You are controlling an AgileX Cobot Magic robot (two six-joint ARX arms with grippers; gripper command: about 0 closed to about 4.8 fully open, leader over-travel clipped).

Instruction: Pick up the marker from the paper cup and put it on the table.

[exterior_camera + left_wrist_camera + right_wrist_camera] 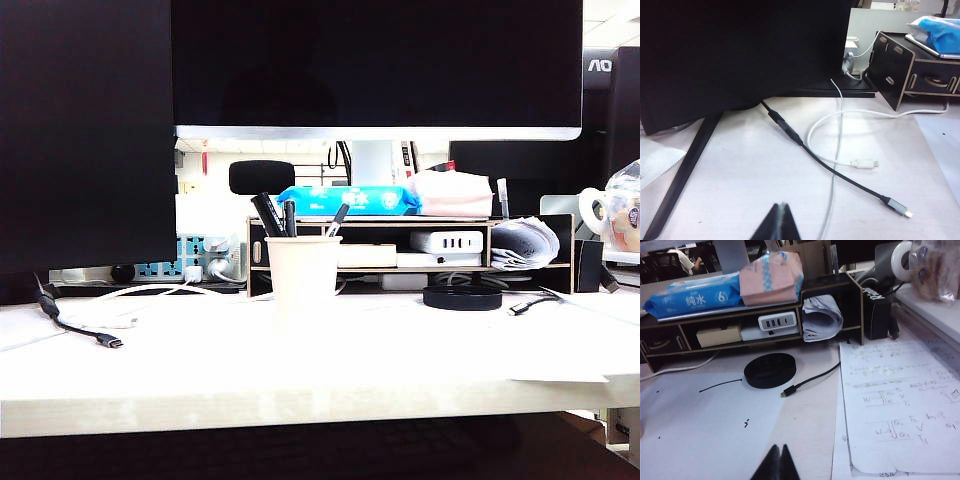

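Note:
The paper cup stands upright on the table near the middle of the exterior view, in front of the shelf riser. The thick black marker leans out of the cup's left side, beside a thinner black pen and a pen with a grey end. Neither gripper shows in the exterior view. My left gripper is shut and empty above the table, facing loose cables. My right gripper is also shut and empty, above the table beside a written sheet. The cup is out of the left wrist view and barely shows at the left edge of the right one.
A wooden shelf riser behind the cup carries a blue wipes pack and a charger. A black round pad lies right of the cup. Black and white cables lie at the left, under a dark monitor. A handwritten sheet lies at the right.

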